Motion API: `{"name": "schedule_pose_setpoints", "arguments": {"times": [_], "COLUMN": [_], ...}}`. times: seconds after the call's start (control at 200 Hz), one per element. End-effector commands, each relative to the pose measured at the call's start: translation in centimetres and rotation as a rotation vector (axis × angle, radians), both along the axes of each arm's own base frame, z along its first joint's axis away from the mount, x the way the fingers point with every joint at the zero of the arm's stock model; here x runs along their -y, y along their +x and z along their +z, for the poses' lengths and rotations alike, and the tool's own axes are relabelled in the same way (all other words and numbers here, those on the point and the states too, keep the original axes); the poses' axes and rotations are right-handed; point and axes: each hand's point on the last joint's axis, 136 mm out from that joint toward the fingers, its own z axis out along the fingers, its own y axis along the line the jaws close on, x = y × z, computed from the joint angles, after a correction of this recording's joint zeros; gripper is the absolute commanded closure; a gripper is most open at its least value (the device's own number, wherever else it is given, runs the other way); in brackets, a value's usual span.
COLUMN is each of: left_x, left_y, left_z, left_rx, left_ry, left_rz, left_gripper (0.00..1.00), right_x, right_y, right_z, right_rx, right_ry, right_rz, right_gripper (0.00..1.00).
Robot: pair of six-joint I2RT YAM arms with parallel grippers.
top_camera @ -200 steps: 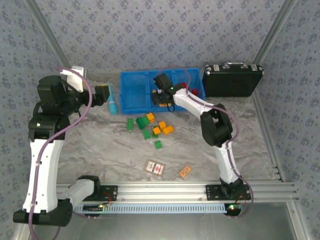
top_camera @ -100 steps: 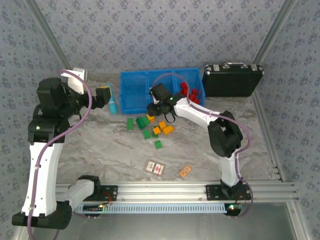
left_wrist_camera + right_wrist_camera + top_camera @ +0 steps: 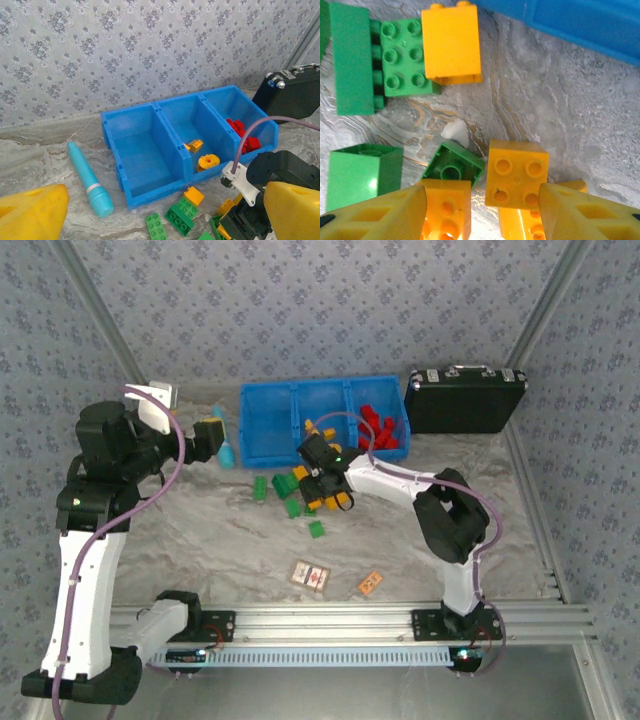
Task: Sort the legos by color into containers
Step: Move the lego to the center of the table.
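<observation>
The legos (image 3: 300,490) lie mostly in a loose heap of green and orange-yellow bricks on the marbled table just in front of the blue tray (image 3: 270,430), with one green brick (image 3: 316,530) a little further out from it. Red bricks (image 3: 378,428) sit in the tray's right compartment, and a few yellow pieces (image 3: 202,155) sit in its middle one.

The right gripper (image 3: 322,480) hangs low over the heap, close to the tray's front wall. In the wrist view its jaws stand apart with nothing clamped between them (the yellow fingers (image 3: 395,210) frame the bricks below). Under the right gripper (image 3: 482,210) are a yellow two-by-two brick (image 3: 516,173) and a small green brick (image 3: 452,167) tilted beside it. Nearer the tray lies a taller yellow brick (image 3: 451,42), touching a green six-stud brick (image 3: 402,57).

The left gripper (image 3: 212,432) is raised off the tray's left end, its jaws spread wide and empty. A teal tube (image 3: 226,450) lies just left of the tray, and a black briefcase (image 3: 465,400) stands just right of it. Two printed cards (image 3: 310,575) rest well in front of the tray.
</observation>
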Motion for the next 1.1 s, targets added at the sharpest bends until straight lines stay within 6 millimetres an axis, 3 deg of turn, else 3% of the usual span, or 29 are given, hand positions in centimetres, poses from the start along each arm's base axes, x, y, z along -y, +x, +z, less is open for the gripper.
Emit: {"name": "schedule_pose_setpoints", "arguments": {"times": [0.0, 0.23, 0.495, 0.77, 1.095], "left_x": [0.3, 0.3, 0.3, 0.2, 0.5], "left_y": [-0.7, -0.9, -0.8, -0.6, 0.4], "left_z": [1.3, 1.5, 1.4, 1.3, 0.7], "left_rx": [0.044, 0.051, 0.044, 0.039, 0.018], "left_ry": [-0.015, -0.013, -0.011, -0.003, -0.006], "left_rz": [-0.02, -0.02, -0.017, -0.013, -0.019], "left_gripper": [0.0, 0.0, 0.0, 0.0, 0.0], "right_x": [1.5, 2.3, 3.0, 2.4, 6.4], "right_y": [0.0, 0.7, 3.0, 3.3, 3.1], "right_z": [0.4, -0.9, -1.5, -2.3, -2.8], "right_rx": [0.029, 0.029, 0.029, -0.035, -0.04], "right_ry": [-0.055, -0.11, -0.122, 0.013, -0.069], "right_rz": [-0.047, -0.038, -0.024, -0.035, -0.116], "right_gripper": [0.38, 0.37, 0.38, 0.45, 0.45]}}
